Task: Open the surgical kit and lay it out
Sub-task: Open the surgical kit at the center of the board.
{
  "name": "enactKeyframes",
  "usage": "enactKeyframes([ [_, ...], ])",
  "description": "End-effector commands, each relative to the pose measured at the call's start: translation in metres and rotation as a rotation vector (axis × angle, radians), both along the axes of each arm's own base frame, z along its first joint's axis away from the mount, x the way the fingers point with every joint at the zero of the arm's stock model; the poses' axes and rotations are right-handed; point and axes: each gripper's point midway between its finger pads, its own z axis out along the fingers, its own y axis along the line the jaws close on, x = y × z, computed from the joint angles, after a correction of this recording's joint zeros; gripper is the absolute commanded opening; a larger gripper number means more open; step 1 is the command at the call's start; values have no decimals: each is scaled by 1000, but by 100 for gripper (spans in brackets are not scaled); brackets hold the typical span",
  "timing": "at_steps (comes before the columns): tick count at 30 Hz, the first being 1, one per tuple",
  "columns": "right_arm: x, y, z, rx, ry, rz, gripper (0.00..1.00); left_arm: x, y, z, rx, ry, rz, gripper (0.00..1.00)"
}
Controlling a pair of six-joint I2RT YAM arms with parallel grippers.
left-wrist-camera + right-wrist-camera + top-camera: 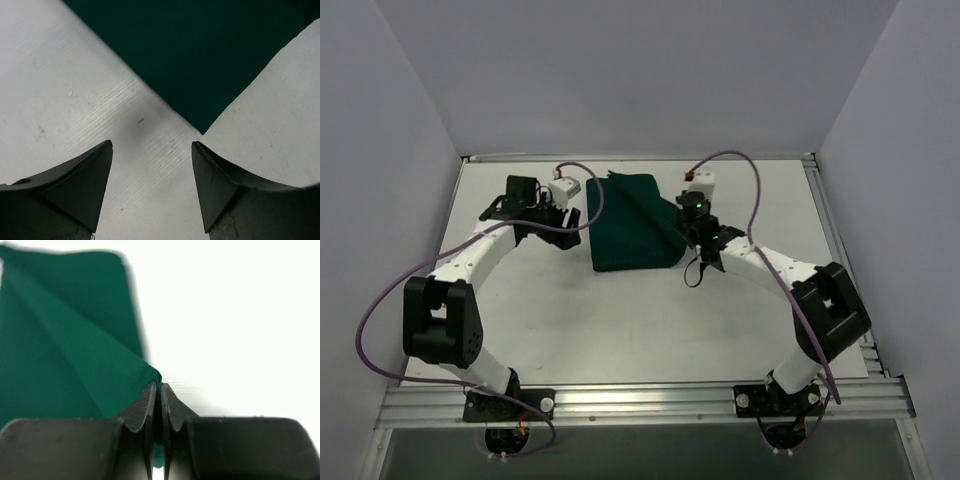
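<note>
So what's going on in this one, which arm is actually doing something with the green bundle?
The right gripper is shut on an edge of the dark green cloth wrap, with a fold of it tented up toward the fingers. The left gripper is open above the white table, with a corner of the wrap just ahead of its fingertips, not touching. The wrap is folded over, and nothing inside shows yet.
</note>
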Motion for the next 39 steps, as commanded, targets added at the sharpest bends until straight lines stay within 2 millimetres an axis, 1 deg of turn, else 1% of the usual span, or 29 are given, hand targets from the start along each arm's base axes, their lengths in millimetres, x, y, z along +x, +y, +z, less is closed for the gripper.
enactKeyframes([
  [1,0,-53,6,205,-35,-211,0,17,-36,25,119,-146,-104,75],
  [2,-10,-72,-9,212,-7,-245,0,18,-47,17,141,-136,-128,75],
  [3,-12,-85,-15,238,3,-281,0,16,-68,20,164,-159,-170,75],
  [4,-9,-112,-20,251,1,-340,0,16,-79,19,181,-171,-191,77],
  [5,-12,-121,-24,268,12,-347,0,17,-89,10,202,-162,-213,77],
  [6,-19,-132,-36,260,35,-365,0,12,-109,8,226,-177,-254,78],
  [7,-20,-139,-41,255,44,-379,0,14,-122,13,241,-211,-283,78],
  [8,-20,-152,-45,251,52,-405,0,14,-133,4,264,-209,-312,79],
  [9,-22,-155,-51,246,68,-407,0,13,-144,2,278,-221,-336,80],
  [10,-24,-157,-55,240,83,-411,0,10,-164,8,297,-264,-379,80],
  [11,-23,-161,-61,236,100,-420,0,8,-174,-3,317,-255,-405,80],
  [13,-25,-161,-71,244,133,-412,0,5,-194,-9,348,-277,-442,81],
  [14,-26,-162,-80,243,156,-418,1,9,-204,-17,359,-276,-450,81],
  [16,-29,-164,-89,244,180,-427,2,11,-214,-24,376,-276,-456,81],
  [17,-31,-164,-95,243,195,-431,3,11,-223,-29,381,-276,-467,80],
  [19,-36,-164,-102,243,218,-435,4,8,-234,-32,374,-282,-495,80],
  [20,-38,-165,-104,242,225,-437,5,-1,-245,-32,356,-286,-534,80],
  [22,-44,-167,-107,243,233,-447,9,-10,-253,-35,358,-294,-574,80],
  [23,-46,-168,-108,244,235,-451,14,-17,-260,-36,359,-298,-598,80],
  [24,-47,-168,-107,249,231,-453,15,-19,-261,-39,364,-295,-608,80],
  [25,-48,-169,-108,250,233,-455,16,-21,-263,-41,366,-294,-614,80],
  [26,-51,-171,-109,250,235,-458,20,-22,-263,-47,371,-281,-617,80],
  [30,-54,-173,-113,246,246,-461,23,-16,-266,-58,378,-266,-585,76],
  [31,-55,-174,-115,245,251,-462,23,-11,-267,-57,381,-276,-566,74],
  [34,-56,-173,-120,254,263,-458,24,-7,-268,-57,385,-283,-551,65],
  [35,-56,-174,-121,259,263,-459,24,-8,-269,-56,386,-285,-549,56],
  [37,-56,-173,-123,264,266,-457,24,-6,-269,-52,382,-299,-540,47],
  [38,-57,-173,-124,263,270,-457,24,-6,-270,-51,380,-303,-539,40],
  [39,-56,-172,-123,269,268,-456,24,-5,-270,-50,377,-308,-538,36],
])
